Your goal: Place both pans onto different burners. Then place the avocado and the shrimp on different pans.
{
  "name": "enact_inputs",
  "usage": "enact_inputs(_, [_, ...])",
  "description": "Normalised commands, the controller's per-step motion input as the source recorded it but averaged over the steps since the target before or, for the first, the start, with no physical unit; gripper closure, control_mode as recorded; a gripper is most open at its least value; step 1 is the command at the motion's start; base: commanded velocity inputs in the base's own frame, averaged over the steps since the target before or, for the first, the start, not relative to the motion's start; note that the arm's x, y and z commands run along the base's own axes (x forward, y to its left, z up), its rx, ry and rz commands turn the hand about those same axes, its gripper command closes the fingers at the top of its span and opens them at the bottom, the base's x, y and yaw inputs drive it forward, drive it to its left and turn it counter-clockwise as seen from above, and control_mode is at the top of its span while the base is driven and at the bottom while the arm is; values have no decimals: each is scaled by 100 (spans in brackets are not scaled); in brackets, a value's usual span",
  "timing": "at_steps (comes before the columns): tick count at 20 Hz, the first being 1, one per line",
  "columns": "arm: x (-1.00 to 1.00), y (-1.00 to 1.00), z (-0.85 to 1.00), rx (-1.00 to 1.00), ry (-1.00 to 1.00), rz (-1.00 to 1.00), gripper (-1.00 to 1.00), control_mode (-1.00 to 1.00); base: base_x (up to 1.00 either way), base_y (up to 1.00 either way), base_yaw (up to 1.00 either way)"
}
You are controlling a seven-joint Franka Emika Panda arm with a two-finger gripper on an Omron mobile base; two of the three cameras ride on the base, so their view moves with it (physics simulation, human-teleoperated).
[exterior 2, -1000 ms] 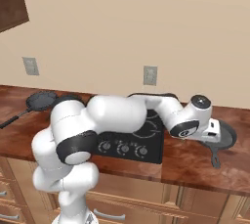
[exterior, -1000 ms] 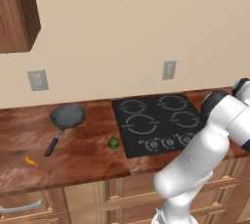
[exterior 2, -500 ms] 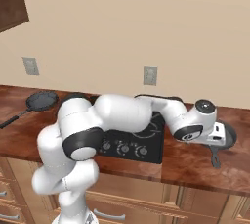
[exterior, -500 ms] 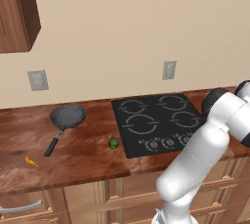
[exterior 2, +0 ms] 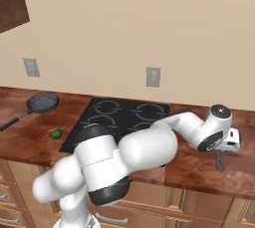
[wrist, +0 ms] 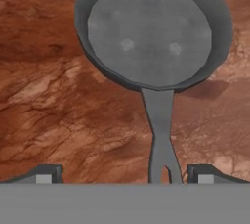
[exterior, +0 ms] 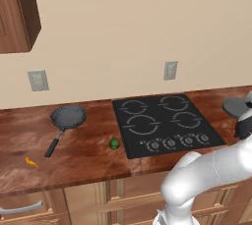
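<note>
round grey pan [wrist: 151, 32], marbled wood counter [wrist: 58, 115]

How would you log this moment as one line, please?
gripper: open, above handle of right pan | left pan, avocado, shrimp: on counter | burners: bare

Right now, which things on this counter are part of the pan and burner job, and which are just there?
Part of the job:
left pan
right pan, under the open gripper
burners on the cooktop

Just there:
avocado
shrimp
wall outlets
cooktop knobs
wall cabinet
drawer handle
</note>
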Motion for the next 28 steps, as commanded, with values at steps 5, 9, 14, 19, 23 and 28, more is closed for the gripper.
enact_inputs(5, [0, -27, -8, 0, 0, 0, -100, -100, 0, 0, 0])
enact_inputs(9, [0, -21, -17, 0, 0, 0, -100, -100, 0, 0, 0])
enact_inputs(14, [0, -7, -28, 0, 0, 0, -100, -100, 0, 0, 0])
enact_inputs(19, [1, -3, -23, 0, 0, 0, -100, -100, 0, 0, 0])
enact_inputs(23, [11, -4, -14, 0, 0, 0, -100, -100, 0, 0, 0])
enact_inputs(28, [15, -5, -24, 0, 0, 0, -100, -100, 0, 0, 0])
